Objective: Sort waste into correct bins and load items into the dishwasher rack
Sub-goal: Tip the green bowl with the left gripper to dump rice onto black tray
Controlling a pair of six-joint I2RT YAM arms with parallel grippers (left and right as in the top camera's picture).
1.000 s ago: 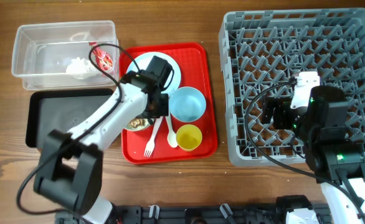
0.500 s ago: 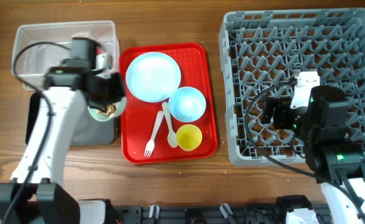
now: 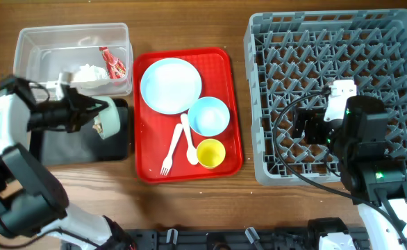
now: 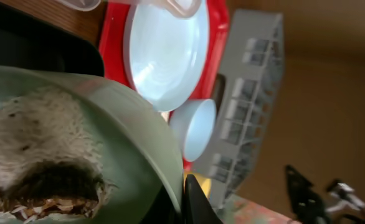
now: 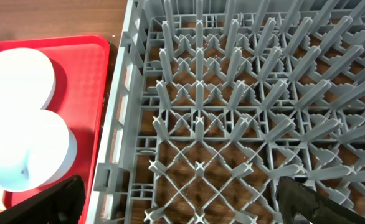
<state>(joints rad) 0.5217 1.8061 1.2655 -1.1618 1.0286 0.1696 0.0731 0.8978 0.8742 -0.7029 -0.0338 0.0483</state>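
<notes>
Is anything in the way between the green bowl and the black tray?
No, nothing visible. The left gripper holds the green bowl tipped on its side over the black tray, with scraps inside it.

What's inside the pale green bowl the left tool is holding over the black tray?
Inside the pale green bowl: whitish rice-like grains and dark brownish scraps, per the left wrist view. The bowl's lower part is cut off there, and overhead its tipped inside is barely visible.
</notes>
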